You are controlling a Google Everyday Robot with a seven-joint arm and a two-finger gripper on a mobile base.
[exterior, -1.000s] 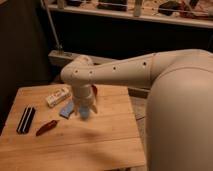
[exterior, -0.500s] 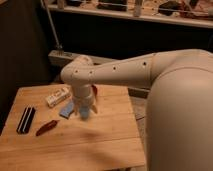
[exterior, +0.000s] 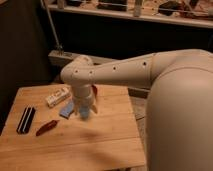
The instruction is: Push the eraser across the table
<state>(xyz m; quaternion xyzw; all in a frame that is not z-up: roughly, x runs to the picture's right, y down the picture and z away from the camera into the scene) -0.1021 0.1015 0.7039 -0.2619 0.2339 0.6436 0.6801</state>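
The eraser (exterior: 26, 120), a long black block with a light stripe, lies near the left edge of the light wooden table (exterior: 95, 142). My gripper (exterior: 84, 113) hangs from the white arm over the middle of the table, well to the right of the eraser and apart from it, just right of a light-blue square piece (exterior: 66, 109).
A white box with markings (exterior: 57, 96) lies at the back left of the table. A small dark red object (exterior: 47, 127) lies right of the eraser. My large white arm (exterior: 170, 90) fills the right side. A dark shelf and pole stand behind the table.
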